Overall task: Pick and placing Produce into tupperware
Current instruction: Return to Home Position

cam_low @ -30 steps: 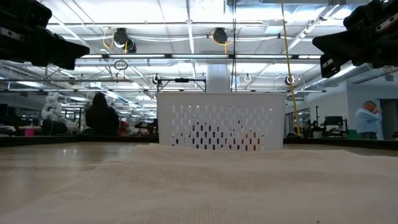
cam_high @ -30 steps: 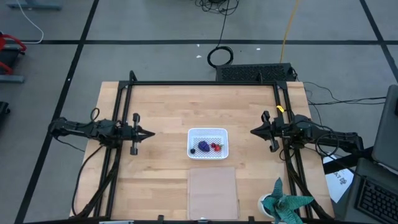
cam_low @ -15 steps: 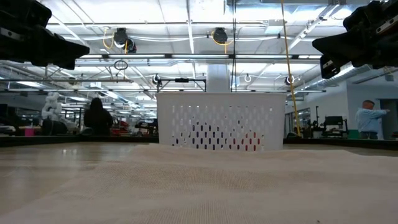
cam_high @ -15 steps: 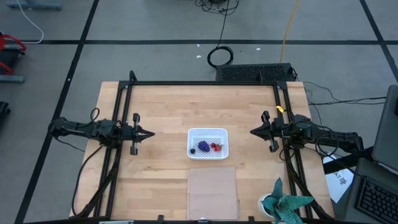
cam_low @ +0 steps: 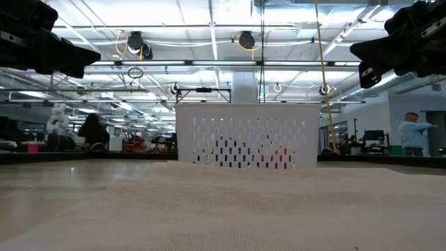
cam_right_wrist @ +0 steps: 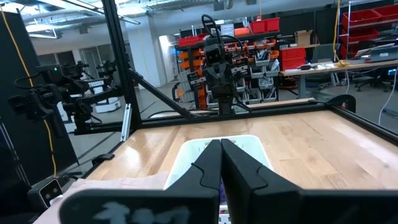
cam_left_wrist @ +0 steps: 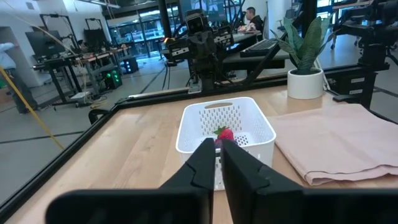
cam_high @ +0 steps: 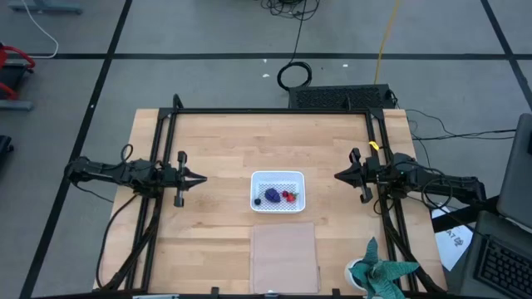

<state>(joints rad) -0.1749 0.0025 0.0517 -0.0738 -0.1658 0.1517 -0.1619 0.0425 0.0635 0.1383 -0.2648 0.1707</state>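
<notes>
Both arms are drawn out to the sides of the pale wooden table (cam_high: 216,141), pointing inward at each other along its width.

Left gripper (cam_high: 202,178): fingers pressed together, nothing between them, hanging above the board. Right gripper (cam_high: 337,175): the same, fingers together and empty.

The small white square plastic tub with rounded corners (cam_high: 281,180) sits between the two tips, a little off their shared line toward the flat pale tan rectangular cloth panel (cam_high: 285,256), which lies just beside it. The right gripper is the nearer of the two, and the left stands well apart from the tub.

Inside the tub I see the purple toy grape bunch (cam_high: 272,194) near the middle, the dark round toy berry (cam_high: 258,200) toward the left arm's side, and the red toy strawberry (cam_left_wrist: 224,133) toward the right arm's side. The small red cherry looks to be next to it, but from above I cannot split the two reds. I find no fruit outside the tub.

My judgement is that the placing is done. Each arm's long axis aims straight at the tub, so any pull-back should run outward along that axis and leave the tub alone.
</notes>
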